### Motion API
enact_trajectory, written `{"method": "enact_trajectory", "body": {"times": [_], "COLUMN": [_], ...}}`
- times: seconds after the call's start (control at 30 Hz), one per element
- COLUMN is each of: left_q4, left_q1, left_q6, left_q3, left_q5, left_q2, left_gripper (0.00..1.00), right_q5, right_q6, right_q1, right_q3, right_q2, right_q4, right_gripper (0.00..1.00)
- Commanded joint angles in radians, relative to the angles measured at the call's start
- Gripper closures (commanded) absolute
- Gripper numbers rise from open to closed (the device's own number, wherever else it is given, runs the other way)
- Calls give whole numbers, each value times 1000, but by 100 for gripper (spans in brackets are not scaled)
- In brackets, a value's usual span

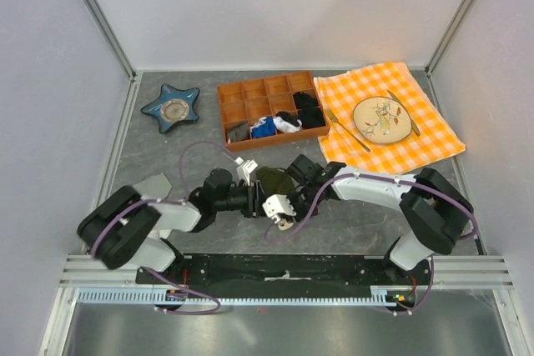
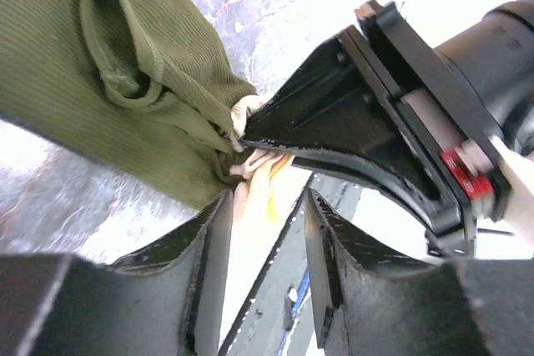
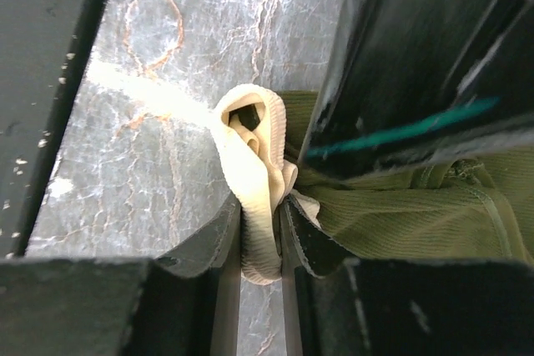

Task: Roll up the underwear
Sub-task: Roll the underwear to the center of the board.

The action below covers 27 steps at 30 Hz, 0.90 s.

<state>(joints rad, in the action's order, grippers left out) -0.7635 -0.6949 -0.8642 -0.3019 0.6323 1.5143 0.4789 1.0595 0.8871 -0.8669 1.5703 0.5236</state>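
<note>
The underwear [image 1: 271, 179] is a dark olive bundle on the table between both grippers. In the right wrist view my right gripper [image 3: 261, 227] is shut on a fold of its cream waistband [image 3: 250, 143], with olive cloth [image 3: 417, 214] bunched to the right. In the left wrist view the olive cloth [image 2: 100, 64] hangs at the upper left. My left gripper [image 2: 267, 214] is open just below the cloth's edge, with nothing between its fingers. The right gripper pinches the waistband end right in front of it. From above, the left gripper [image 1: 257, 195] and right gripper [image 1: 289, 179] meet at the bundle.
An orange compartment tray [image 1: 229, 110] with black, blue and white small garments stands behind. A blue star-shaped dish [image 1: 171, 108] is at the back left. An orange checked cloth [image 1: 434, 135] with a plate [image 1: 380, 118] and cutlery lies at the right. A grey scrap [image 1: 153, 185] lies at the left.
</note>
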Motion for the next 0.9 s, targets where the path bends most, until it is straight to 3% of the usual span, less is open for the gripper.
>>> {"method": "enact_trajectory", "body": {"times": [0.0,0.2,0.33,0.5,0.63,0.87], "left_q4": [223,430,486,426,397,382], "left_q1": [5,5,5,5,-2,-95], "left_q6": [201,319,298,356,410,464], "left_q3": [46,110,174,283,332,325], "left_q5": [-192,-359,-497,-435,-326,-329], "left_q2": [-222,-598,-805,-986,-1088,-1080], "left_gripper": [53,45,6,5,12,13], "right_q5": [173,349,398,395,397,405], "right_q6": [-27,49,91,47,27,-9], "right_q1": [-54,-168,-197,-209,-217,-224], "right_q3": [-43,-139,-195,-241,-280,-363], "right_q2": [78,195,273,333,382,473], "right_q4": [226,423,524,530,555,610], "right_gripper": [79,79,79,78,78,77]}}
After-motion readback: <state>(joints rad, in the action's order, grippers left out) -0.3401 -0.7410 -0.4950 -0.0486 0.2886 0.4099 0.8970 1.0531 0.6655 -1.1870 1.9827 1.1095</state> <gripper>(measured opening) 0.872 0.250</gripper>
